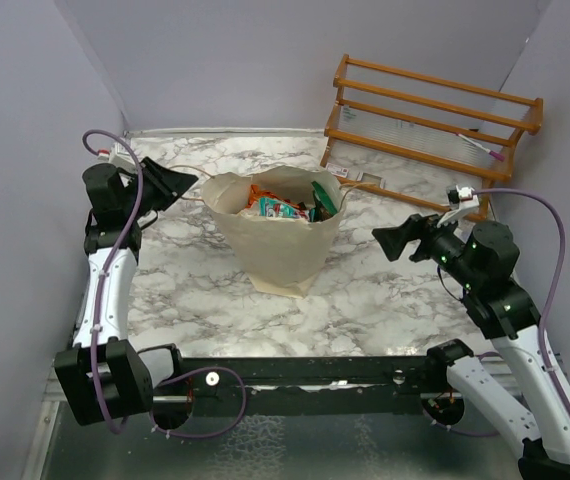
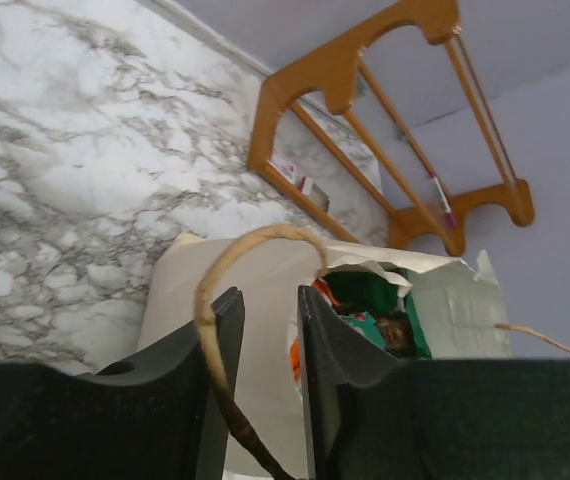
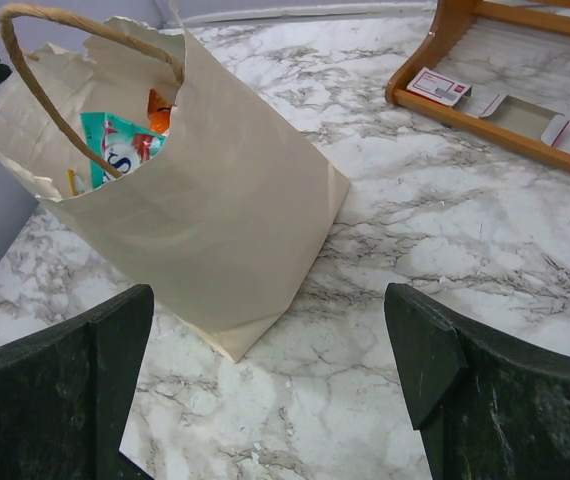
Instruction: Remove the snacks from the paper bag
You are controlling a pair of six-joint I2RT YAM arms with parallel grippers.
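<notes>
1. The paper bag stands open at the middle of the marble table, between the two arms. Its rim is torn and ragged.
2. The snacks are all in the bag, heaped up to its mouth. Orange, teal, green and red packets show over the rim.
3. From the right wrist, a teal packet with red and white print lies against the near wall of the bag, with an orange one just behind it.
4. The left gripper is at the bag's left rim. Its jaws are only a narrow gap apart.
5. The bag's brown cord handle arches over that gripper, crosses one finger and runs down into the gap. The gap is wider than the cord, so the cord is not pinched.
6. The right gripper hangs to the right of the bag and points toward it, well apart from it. Its jaws are spread wide and hold nothing.
7. An orange wooden rack stands at the far right of the table, behind the right gripper. A small red-and-white card lies on its lower shelf.
</notes>
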